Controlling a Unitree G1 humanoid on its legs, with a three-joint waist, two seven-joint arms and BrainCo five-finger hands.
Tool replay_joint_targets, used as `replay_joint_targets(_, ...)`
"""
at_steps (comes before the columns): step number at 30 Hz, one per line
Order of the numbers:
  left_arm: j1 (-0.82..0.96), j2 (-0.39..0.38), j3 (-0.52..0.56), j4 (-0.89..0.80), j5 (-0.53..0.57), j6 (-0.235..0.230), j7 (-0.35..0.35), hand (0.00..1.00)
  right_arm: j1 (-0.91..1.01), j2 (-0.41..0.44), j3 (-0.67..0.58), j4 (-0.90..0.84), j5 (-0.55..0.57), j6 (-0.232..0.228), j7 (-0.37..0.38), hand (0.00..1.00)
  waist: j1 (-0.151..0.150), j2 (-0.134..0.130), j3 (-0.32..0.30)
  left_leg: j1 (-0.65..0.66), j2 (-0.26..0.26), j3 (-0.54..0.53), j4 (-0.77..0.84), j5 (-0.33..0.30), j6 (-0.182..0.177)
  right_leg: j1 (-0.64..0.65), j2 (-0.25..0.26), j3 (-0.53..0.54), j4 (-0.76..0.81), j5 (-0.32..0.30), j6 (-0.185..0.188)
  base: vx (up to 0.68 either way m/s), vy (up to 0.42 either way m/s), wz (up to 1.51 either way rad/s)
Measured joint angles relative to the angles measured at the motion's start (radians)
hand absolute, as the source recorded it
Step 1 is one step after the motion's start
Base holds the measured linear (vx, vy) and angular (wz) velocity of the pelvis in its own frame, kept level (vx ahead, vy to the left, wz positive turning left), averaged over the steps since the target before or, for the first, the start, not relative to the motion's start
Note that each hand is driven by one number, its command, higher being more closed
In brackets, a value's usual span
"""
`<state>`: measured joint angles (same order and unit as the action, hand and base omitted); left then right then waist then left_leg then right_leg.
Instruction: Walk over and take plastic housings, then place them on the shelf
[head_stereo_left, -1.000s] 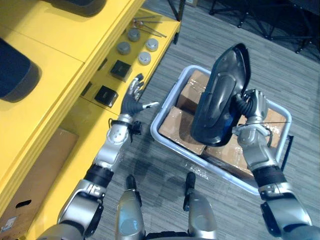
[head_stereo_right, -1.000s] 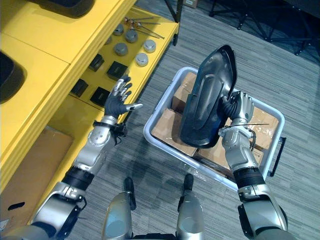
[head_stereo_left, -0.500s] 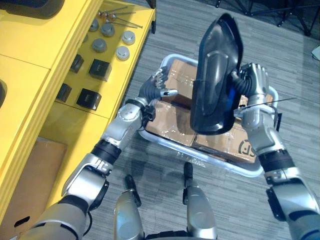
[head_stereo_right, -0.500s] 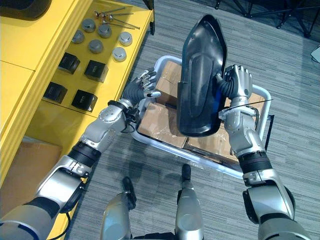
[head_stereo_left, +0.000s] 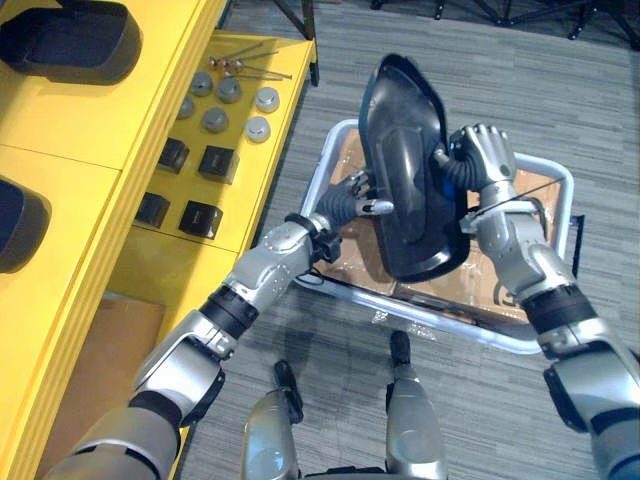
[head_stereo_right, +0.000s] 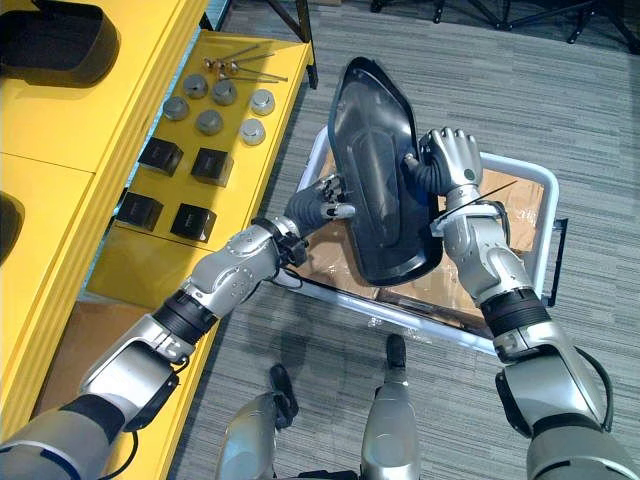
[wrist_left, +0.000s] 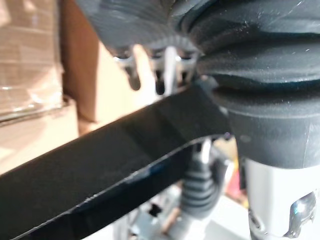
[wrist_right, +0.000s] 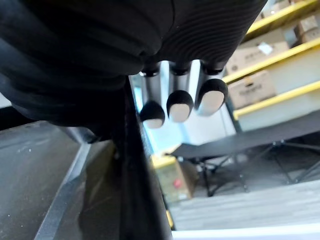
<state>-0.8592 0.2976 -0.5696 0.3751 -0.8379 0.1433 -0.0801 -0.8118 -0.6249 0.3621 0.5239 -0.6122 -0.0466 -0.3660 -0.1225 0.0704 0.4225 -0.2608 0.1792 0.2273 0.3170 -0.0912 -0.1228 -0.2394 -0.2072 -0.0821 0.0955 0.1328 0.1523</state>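
Observation:
A large black plastic housing (head_stereo_left: 405, 170) stands upright above the cart, its hollow side facing me. My right hand (head_stereo_left: 480, 160) is shut on its right edge; in the right wrist view the fingers (wrist_right: 180, 105) curl over the dark rim (wrist_right: 135, 165). My left hand (head_stereo_right: 320, 205) reaches across from the left, open, with fingers and thumb at the housing's left edge. In the left wrist view the fingertips (wrist_left: 160, 85) show just past the black edge (wrist_left: 110, 160). Two more black housings (head_stereo_left: 70, 40) (head_stereo_left: 15, 225) lie on the yellow shelf's top level.
The yellow shelf (head_stereo_left: 130, 140) runs along the left; its lower level holds small black boxes (head_stereo_left: 200, 215), grey round parts (head_stereo_left: 215, 120) and thin metal tools (head_stereo_left: 245, 65). A grey-rimmed cart (head_stereo_left: 545, 170) holds cardboard boxes under the housing. A cardboard box (head_stereo_left: 90, 350) sits under the shelf.
My left hand has swung right from beside the shelf to the housing's left edge. The housing has stayed roughly in place. The camera has shifted.

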Motion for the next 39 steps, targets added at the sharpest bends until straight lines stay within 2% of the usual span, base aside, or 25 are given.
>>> replay_joint_targets(11, 0.007, 0.000, -0.034, -0.023, 0.075, 0.048, 0.039, 0.00, -0.063, 0.002, 0.062, 0.101, -0.002, 0.005, 0.015, 1.00, 0.003, 0.041, -0.006, 0.016, -0.019, -0.007, -0.018, 0.013, 0.004, 0.018, -0.015, -0.008, -0.004, 0.004, 0.005, -0.01, 0.014, 0.03)
replay_joint_targets(14, 0.009, -0.014, -0.042, -0.023, 0.102, 0.074, 0.039, 0.00, -0.073, 0.007, 0.062, 0.126, 0.000, 0.012, 0.015, 1.00, 0.003, 0.044, -0.005, 0.015, -0.019, -0.022, -0.014, 0.013, 0.004, 0.034, -0.015, -0.024, -0.010, 0.004, 0.005, -0.02, 0.021, 0.10)
replay_joint_targets(17, 0.017, -0.026, -0.042, -0.023, 0.111, 0.079, 0.043, 0.00, -0.086, 0.013, 0.062, 0.126, 0.000, 0.013, 0.013, 1.00, 0.007, 0.045, -0.005, 0.015, -0.019, -0.023, -0.012, 0.013, 0.004, 0.036, -0.015, -0.026, -0.013, 0.006, 0.004, -0.01, 0.006, 0.04)
replay_joint_targets(24, 0.028, -0.045, -0.042, -0.023, 0.183, 0.122, 0.101, 0.00, -0.100, 0.068, 0.062, 0.170, 0.002, 0.019, -0.007, 1.00, 0.019, 0.045, -0.005, 0.014, -0.019, -0.027, -0.009, 0.013, 0.004, 0.043, -0.015, -0.030, -0.020, 0.010, 0.004, 0.00, 0.003, 0.01)
replay_joint_targets(33, 0.029, -0.079, -0.038, 0.026, 0.187, 0.120, 0.145, 0.00, -0.107, 0.136, 0.066, 0.233, -0.032, 0.033, -0.069, 1.00, 0.045, 0.044, -0.005, 0.007, -0.019, -0.055, 0.004, 0.012, 0.003, 0.067, -0.012, -0.057, -0.031, 0.011, 0.003, -0.01, 0.013, 0.07)
replay_joint_targets(35, 0.030, -0.089, -0.038, 0.046, 0.188, 0.116, 0.149, 0.00, -0.107, 0.143, 0.081, 0.245, -0.052, 0.053, -0.093, 1.00, 0.055, 0.044, -0.005, 0.000, -0.019, -0.060, 0.008, 0.012, 0.003, 0.066, -0.012, -0.062, -0.032, 0.012, 0.002, -0.01, 0.018, 0.06)
replay_joint_targets(39, 0.039, -0.092, -0.038, 0.066, 0.189, 0.100, 0.154, 0.00, -0.113, 0.172, 0.083, 0.280, -0.093, 0.079, -0.123, 1.00, 0.056, 0.044, -0.005, -0.014, -0.018, -0.078, 0.014, 0.013, 0.004, 0.068, -0.010, -0.082, -0.033, 0.013, 0.001, 0.00, 0.014, 0.12)
